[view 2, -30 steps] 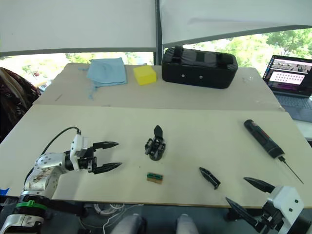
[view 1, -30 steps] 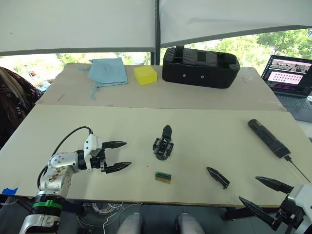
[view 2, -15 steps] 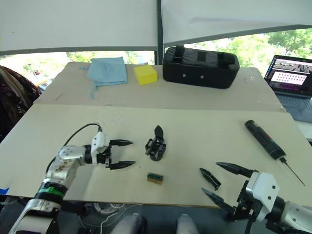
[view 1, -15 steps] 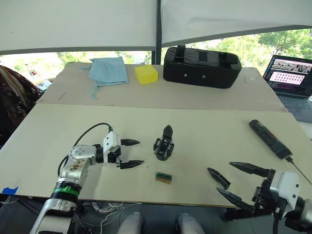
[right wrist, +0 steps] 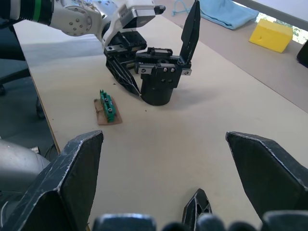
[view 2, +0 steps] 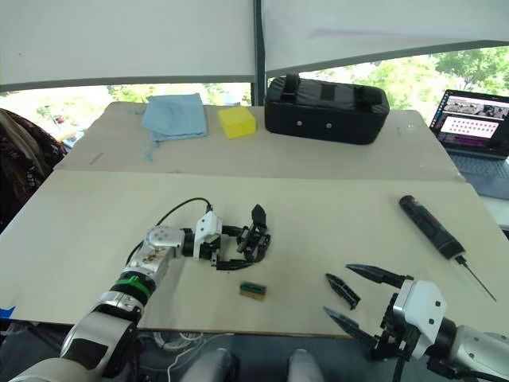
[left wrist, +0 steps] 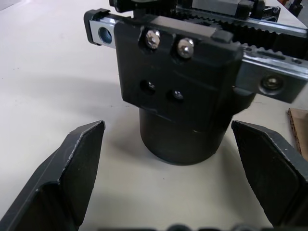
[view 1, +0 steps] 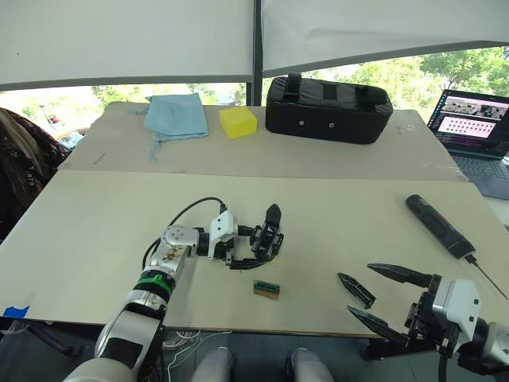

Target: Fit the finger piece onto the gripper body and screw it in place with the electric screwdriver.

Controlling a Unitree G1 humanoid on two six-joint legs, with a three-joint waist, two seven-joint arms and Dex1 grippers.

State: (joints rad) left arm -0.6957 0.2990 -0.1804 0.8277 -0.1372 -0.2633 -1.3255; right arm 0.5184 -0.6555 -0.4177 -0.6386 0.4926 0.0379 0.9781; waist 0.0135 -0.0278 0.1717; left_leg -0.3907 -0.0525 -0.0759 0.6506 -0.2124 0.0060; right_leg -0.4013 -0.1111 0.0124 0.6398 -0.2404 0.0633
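Two grippers, both spread wide, and neither has anything in hand yet; the left gripper (view 1: 245,247) sits right at the gripper body (view 1: 268,239), one finger passing either side of its rounded base, and the left wrist view shows daylight between each finger and the housing; the body stands upright near the middle of the table (view 1: 95,239) with its black prong pointing up.

The right gripper (view 2: 350,296) hangs at the near edge, fingers apart, with the finger piece (view 2: 340,290) lying flat just beside its tips; the electric screwdriver (view 1: 439,225) lies untouched at about two o'clock from the finger piece, well apart, bit toward the table's edge; a small green-and-brown block (view 1: 266,288) rests at six o'clock from the body, close by.

The step in hand looks like bracing the body; to do it well, the left fingers should close squarely on the round base, low down, clear of the silvery rail and screws, so the body cannot tip; the right should take the piece across its thick end.
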